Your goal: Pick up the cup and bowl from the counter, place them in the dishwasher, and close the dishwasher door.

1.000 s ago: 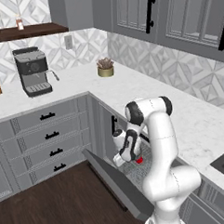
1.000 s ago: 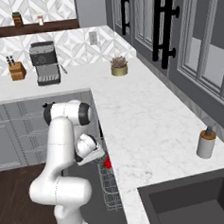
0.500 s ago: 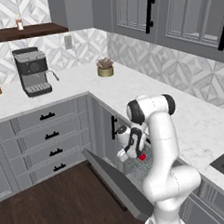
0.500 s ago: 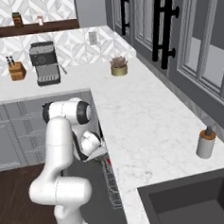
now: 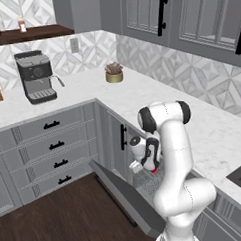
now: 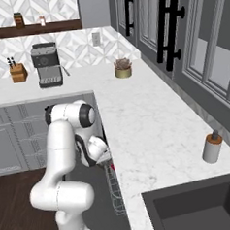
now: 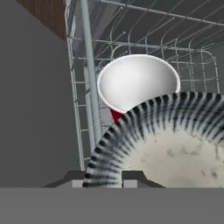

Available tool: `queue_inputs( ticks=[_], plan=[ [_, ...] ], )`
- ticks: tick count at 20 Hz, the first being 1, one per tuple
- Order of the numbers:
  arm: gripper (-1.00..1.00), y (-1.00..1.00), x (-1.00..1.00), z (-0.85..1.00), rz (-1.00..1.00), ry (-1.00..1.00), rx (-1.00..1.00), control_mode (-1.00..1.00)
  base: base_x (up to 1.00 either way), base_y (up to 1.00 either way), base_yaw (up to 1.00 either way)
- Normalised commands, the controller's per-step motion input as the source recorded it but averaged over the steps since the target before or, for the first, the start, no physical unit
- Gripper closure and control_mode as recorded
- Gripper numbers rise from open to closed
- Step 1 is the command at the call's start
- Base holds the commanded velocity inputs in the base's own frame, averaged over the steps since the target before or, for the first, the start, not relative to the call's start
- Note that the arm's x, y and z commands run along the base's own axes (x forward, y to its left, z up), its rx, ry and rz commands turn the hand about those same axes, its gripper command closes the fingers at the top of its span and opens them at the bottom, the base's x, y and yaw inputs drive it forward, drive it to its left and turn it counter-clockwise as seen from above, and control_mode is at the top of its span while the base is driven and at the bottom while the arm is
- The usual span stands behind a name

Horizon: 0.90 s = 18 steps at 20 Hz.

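**White arm with dark joints**

The arm [image 5: 173, 155] is showing a glossy white shell made of thick, rounded segments, each one swelling into a bulbous elbow or shoulder. Dark, near-black rings and end caps are marking the joints, clearest at the top bend, where a black disc is closing the side of the housing. A black link is running between the white wrist pieces. The lower body is widening into a smooth, rounded white trunk. No cables, screws or printed markings are standing out on the shell.
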Motion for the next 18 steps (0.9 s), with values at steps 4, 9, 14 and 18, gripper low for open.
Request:
queue_inputs(
  ticks=[4,9,14,18],
  plan=[
    [-1.0,-1.0,-0.69,-0.29,-0.12,0.08,0.0,-1.0,0.0,0.0,0.0],
    [-1.0,-0.99,-0.88,-0.3,-0.12,0.14,0.0,-1.0,0.0,0.0,0.0],
    [-1.0,-0.16,-1.0,0.3,-0.04,-0.02,0.06,-1.0,0.0,0.0,0.0],
    [-1.0,0.24,-1.0,1.0,0.0,-0.33,0.08,-1.0,0.0,0.0,0.0]
  ],
)
